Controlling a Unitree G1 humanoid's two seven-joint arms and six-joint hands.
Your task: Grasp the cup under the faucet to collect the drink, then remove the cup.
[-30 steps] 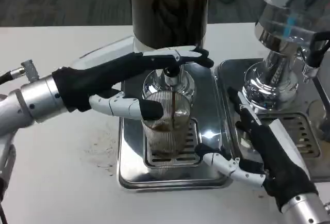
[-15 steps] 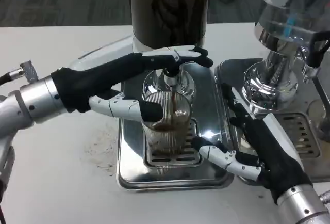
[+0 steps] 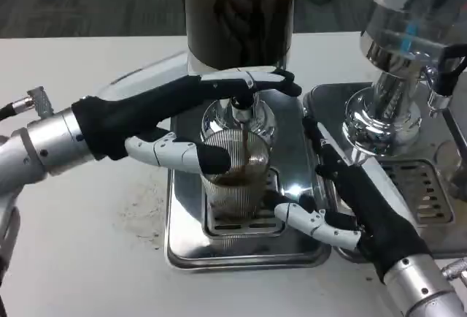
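Note:
A ribbed clear cup [image 3: 235,182] stands on the drip grate of the steel tray [image 3: 241,255], under the faucet [image 3: 242,112]. A thin brown stream runs into it and brown drink fills its lower part. My left hand [image 3: 153,123] reaches in from the left. Its straight fingers [image 3: 248,79] lie across the top of the faucet's tap, and its thumb [image 3: 179,154] is over the cup's left rim. My right hand [image 3: 365,204] is open just to the right of the cup. Its thumb [image 3: 310,218] points at the cup's base and stays a little apart from it.
The dark drink tank [image 3: 241,10] rises behind the faucet. A second dispenser [image 3: 398,69] with its own tray [image 3: 427,182] stands close on the right, behind my right hand. Brown specks [image 3: 146,211] mark the white table left of the tray.
My right hand has moved left toward the cup, its thumb now near the cup's base. The drink level has risen. My left hand has stayed put.

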